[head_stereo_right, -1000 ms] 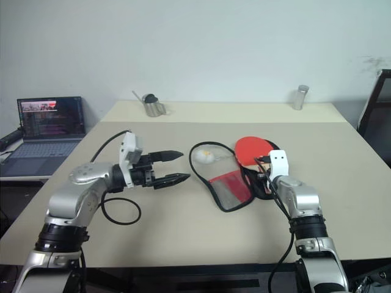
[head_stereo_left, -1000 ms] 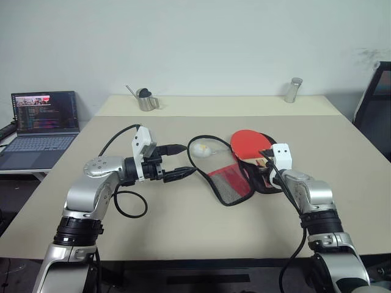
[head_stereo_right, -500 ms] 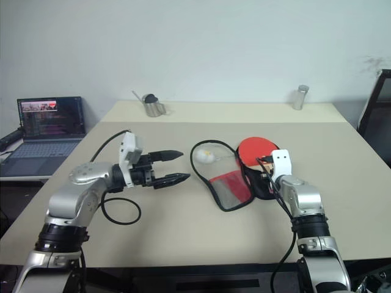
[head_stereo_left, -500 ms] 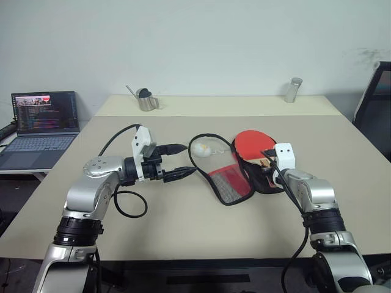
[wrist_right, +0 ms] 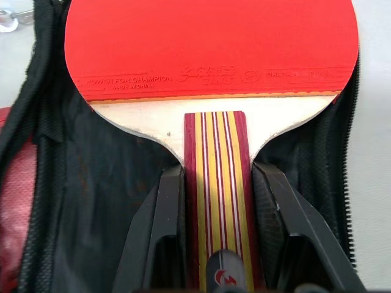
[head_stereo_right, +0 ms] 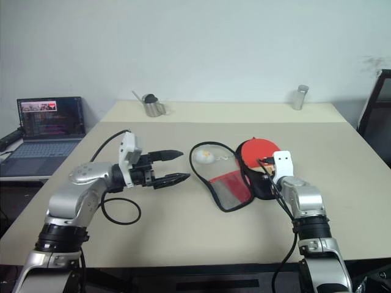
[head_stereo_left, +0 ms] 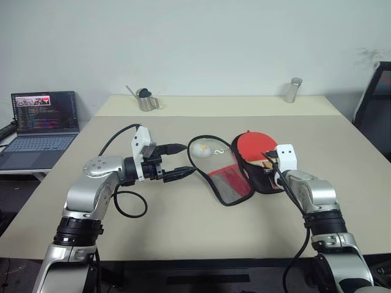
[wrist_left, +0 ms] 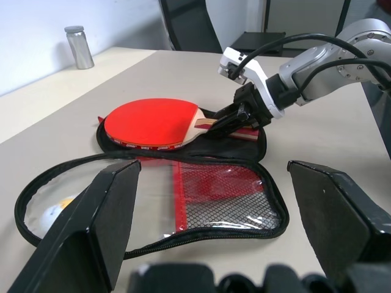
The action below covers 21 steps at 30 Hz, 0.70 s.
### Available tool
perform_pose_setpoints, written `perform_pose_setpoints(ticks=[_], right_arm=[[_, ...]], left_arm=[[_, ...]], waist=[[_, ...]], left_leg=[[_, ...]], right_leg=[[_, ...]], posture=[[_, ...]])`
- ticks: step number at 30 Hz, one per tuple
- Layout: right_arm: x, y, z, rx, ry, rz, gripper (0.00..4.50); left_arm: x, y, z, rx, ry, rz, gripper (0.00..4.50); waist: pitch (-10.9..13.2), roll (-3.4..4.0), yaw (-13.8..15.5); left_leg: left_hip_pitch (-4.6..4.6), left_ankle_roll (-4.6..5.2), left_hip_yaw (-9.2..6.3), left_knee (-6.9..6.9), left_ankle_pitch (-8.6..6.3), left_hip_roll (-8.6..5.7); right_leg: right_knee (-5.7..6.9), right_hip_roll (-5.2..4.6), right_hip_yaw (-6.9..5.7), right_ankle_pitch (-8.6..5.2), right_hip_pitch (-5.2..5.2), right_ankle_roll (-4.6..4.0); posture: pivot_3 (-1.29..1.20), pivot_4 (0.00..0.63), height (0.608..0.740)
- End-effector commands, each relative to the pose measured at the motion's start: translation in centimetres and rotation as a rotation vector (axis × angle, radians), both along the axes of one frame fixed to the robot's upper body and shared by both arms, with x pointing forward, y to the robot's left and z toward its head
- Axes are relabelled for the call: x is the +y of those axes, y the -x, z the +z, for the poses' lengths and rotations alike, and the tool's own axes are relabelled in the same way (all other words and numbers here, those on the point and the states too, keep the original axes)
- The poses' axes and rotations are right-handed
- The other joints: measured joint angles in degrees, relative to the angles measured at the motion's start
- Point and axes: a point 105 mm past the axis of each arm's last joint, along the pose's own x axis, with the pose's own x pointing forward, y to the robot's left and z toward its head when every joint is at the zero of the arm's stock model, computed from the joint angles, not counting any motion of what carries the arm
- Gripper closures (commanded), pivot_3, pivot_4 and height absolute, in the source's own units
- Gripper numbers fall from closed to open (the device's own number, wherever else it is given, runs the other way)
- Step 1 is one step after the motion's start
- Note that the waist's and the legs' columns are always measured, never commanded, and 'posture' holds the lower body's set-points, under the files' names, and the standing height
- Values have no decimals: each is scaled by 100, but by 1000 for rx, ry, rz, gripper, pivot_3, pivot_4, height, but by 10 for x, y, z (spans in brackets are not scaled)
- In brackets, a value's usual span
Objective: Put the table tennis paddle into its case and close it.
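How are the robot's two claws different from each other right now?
The left claw is spread wide and holds nothing, while the right claw is shut on the table tennis paddle, pinching its striped handle. The left claw hangs above the table, beside the open case; the right claw reaches into the case's black half. Both have two black fingers.

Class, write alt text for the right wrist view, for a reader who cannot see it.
The right gripper, jaws closed on the striped wooden handle, holds the table tennis paddle red face up over the black inside of the open case. The case's zip edge runs down one side, next to the pale table.
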Motion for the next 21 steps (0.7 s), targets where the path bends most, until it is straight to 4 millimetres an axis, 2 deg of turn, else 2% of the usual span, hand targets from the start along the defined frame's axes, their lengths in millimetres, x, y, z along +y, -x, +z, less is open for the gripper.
perform_pose_setpoints(ticks=[1, 7, 17, 21], right_arm=[[10, -2, 19, -65, 11, 27, 3398], [13, -1, 16, -53, 6, 33, 3398], [12, 6, 22, -72, 2, 26, 47], [9, 19, 43, -144, 16, 82, 47]], left_arm=[[0, 3, 8, -44, -3, -9, 274], [0, 3, 8, -43, -1, -8, 274], [0, 0, 5, -45, 9, 10, 274], [7, -3, 1, -41, 6, 49, 274]], waist=[[0, 0, 0], [0, 0, -1], [0, 0, 3], [0, 0, 7]], left_leg=[[0, 0, 0, 0, 0, 0], [0, 0, 0, 0, 0, 0], [0, 0, -1, 0, 0, 0], [0, 0, -1, 0, 0, 0]], right_leg=[[0, 0, 0, 0, 0, 0], [0, 0, 0, 0, 0, 0], [0, 0, -1, 0, 1, 0], [0, 0, -1, 0, 0, 0]], posture=[[0, 150, 740], [0, 150, 740], [0, 150, 740], [0, 150, 740]])
